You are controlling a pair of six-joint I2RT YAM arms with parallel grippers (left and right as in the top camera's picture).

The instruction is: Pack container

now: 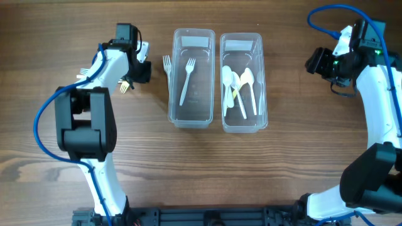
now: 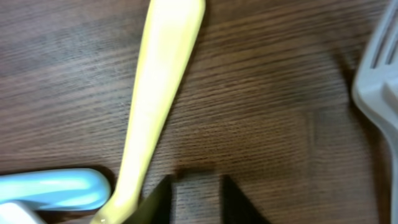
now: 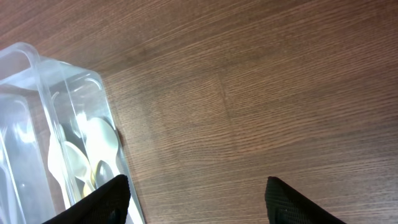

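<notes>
Step in hand: sorting cutlery into two clear tubs; judged partway, with loose forks left of the fork tub.
Table (image 1: 207, 169): brown wood grain, bare right of both tubs; nothing of the room beyond it shows.
Fork tub (image 1: 178, 75): the landmark; one white fork (image 1: 186, 81) lies inside.
Spoon tub (image 1: 262, 75): just right of the fork tub, holding several white spoons (image 1: 242, 88).
Left gripper (image 1: 129, 78): low over the table left of the fork tub; its fingers are slightly apart.
Right gripper (image 3: 198, 202): well right of the spoon tub, fingers apart, holding nothing.
Yellow utensil (image 2: 158, 99): flat on the wood beneath the left wrist camera.
Loose fork (image 1: 167, 63): just outside the fork tub's left wall.
Next move: likely close on the yellow handle, lift and carry it right to a tub.
</notes>
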